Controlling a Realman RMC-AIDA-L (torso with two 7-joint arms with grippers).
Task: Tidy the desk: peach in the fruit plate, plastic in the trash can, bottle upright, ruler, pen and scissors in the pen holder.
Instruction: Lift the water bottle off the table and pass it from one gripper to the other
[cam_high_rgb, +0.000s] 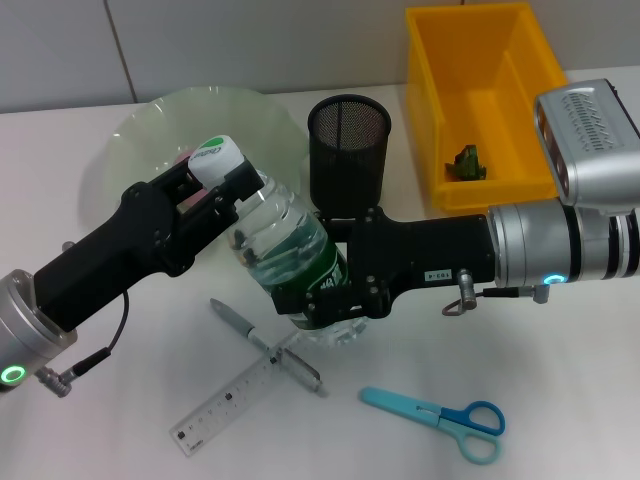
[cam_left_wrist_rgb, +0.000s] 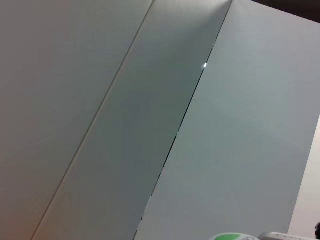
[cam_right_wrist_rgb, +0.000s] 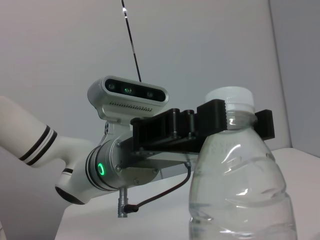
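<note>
1. Bench: flat, white, matte.
2. Fruit plate: pale green, translucent, round; partly hidden by left arm.
3. Trash can: yellow plastic bin, green scrap inside.
4. Bottle: clear ribbed plastic, green label, tilted. Left pincer clamps the white-capped neck; right pincer clamps the lower body (base off bench).
5. Pen holder: black mesh cylinder, behind bottle.
6. Scissors, ruler, pen: flat on bench, near edge.
</note>
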